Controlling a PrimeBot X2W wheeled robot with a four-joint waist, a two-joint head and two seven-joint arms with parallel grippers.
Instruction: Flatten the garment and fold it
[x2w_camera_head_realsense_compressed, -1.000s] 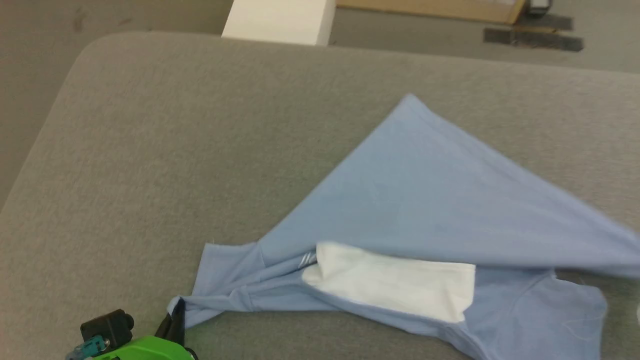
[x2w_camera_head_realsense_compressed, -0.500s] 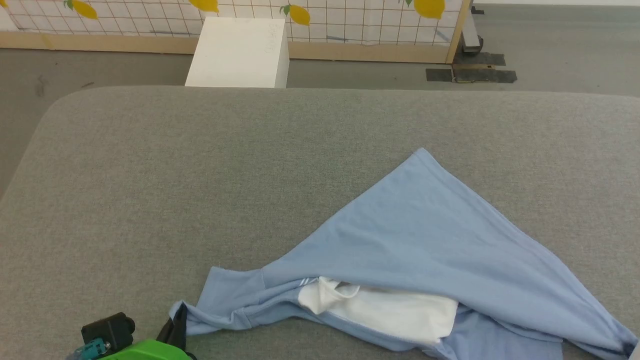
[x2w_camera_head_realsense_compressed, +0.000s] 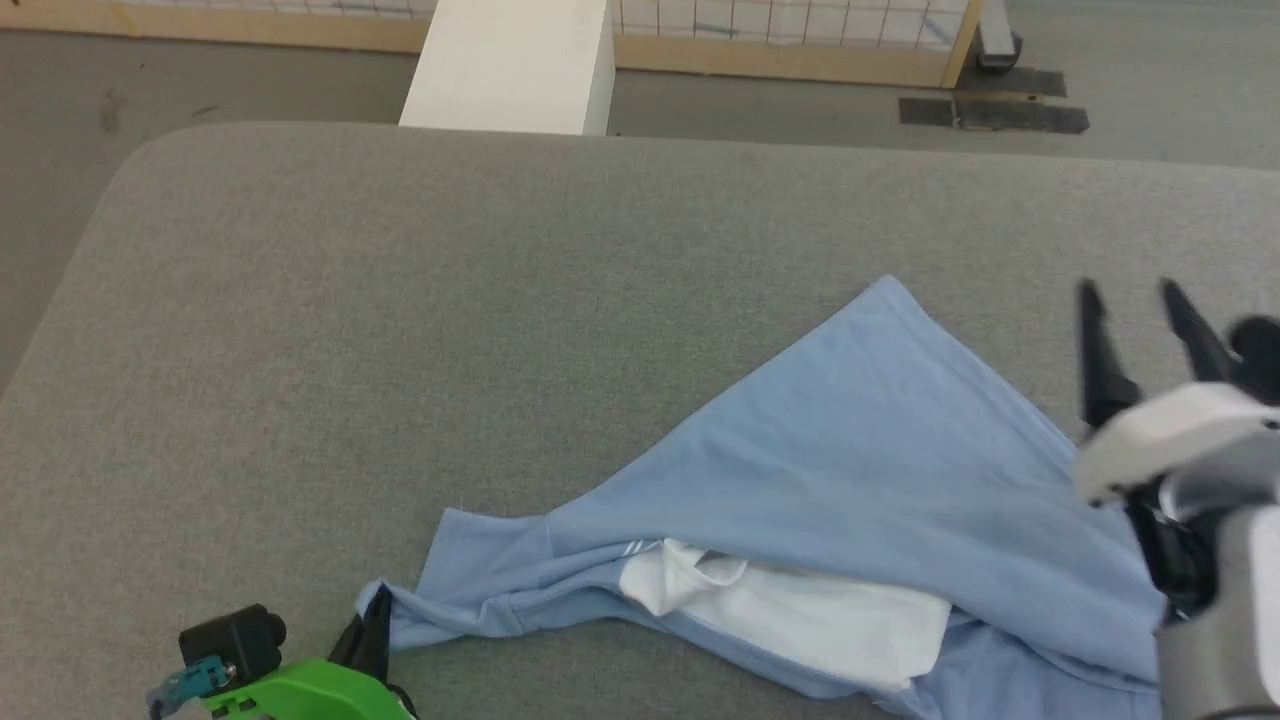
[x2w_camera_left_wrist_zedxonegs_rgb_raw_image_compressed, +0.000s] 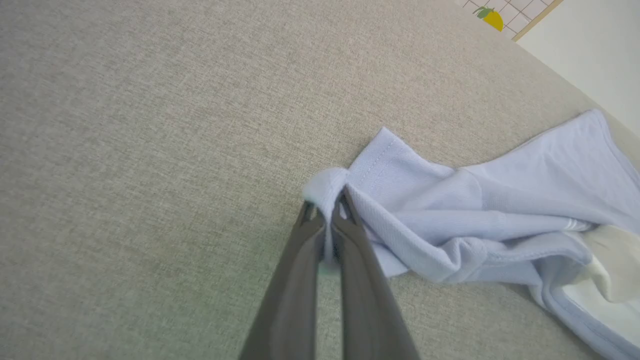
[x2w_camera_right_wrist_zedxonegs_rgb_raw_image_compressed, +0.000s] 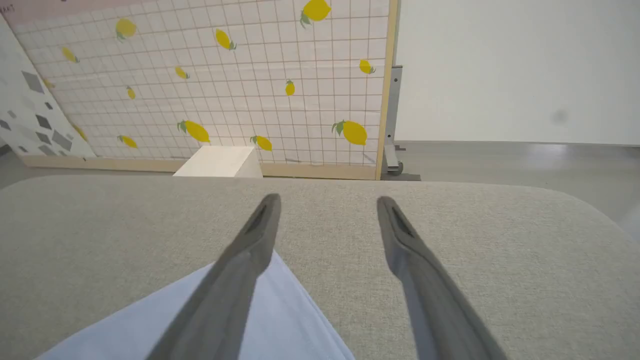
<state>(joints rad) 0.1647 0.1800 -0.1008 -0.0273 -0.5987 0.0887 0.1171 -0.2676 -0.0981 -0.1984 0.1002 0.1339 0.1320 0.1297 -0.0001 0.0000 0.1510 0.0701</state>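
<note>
Where the garment (x2w_camera_head_realsense_compressed: 850, 470) runs behind our right arm (x2w_camera_head_realsense_compressed: 1215, 610) and off the bottom of the head view, we cannot see its shape. It is soft, light-blue jersey, lying wrinkled and pointed on the grey woven desk (x2w_camera_head_realsense_compressed: 400, 300), with a white patch (x2w_camera_head_realsense_compressed: 820, 625) half tucked under a fold. The fingers of our left gripper (x2w_camera_left_wrist_zedxonegs_rgb_raw_image_compressed: 326, 212) pinch its stitched corner. The long dark fingers of our right gripper (x2w_camera_right_wrist_zedxonegs_rgb_raw_image_compressed: 329, 202) stand wide apart, holding nothing, near its right edge.
</note>
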